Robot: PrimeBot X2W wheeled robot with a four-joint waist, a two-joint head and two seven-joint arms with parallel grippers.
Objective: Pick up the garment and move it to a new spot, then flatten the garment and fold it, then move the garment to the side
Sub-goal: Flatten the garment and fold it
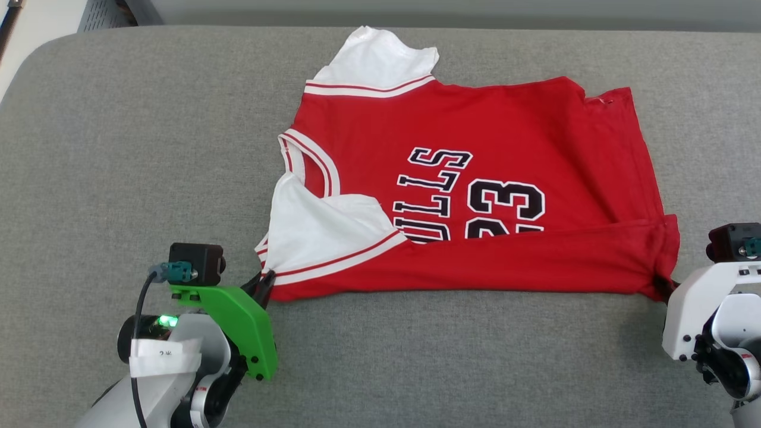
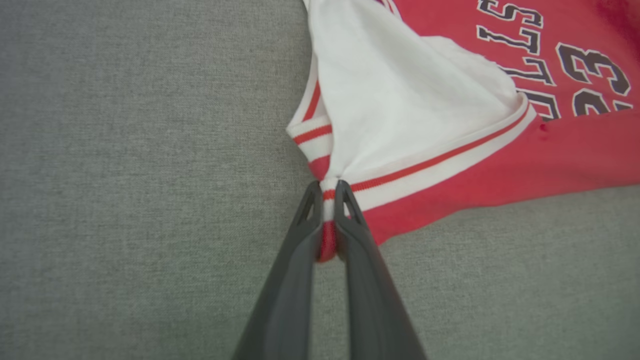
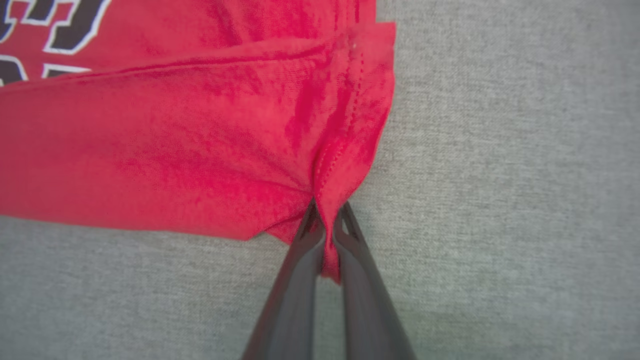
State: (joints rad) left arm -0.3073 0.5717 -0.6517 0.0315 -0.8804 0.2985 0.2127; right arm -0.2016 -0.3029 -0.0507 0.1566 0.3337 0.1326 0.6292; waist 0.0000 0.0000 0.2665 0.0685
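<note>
The garment [image 1: 475, 178], a red jersey with white sleeves and black lettering, lies spread sideways on the grey surface, its near long edge folded up over the print. My left gripper [image 1: 267, 282] is shut on the garment's near-left corner by the white sleeve; in the left wrist view the striped trim [image 2: 327, 195] is pinched between the fingers [image 2: 300, 235]. My right gripper [image 1: 663, 285] is shut on the near-right hem corner, and the red cloth [image 3: 327, 225] bunches between its fingers [image 3: 300, 250].
The grey padded surface [image 1: 148, 148] stretches wide to the left of the garment and in front of it. Its rounded far-left corner [image 1: 35, 53] and back edge run near the top of the head view.
</note>
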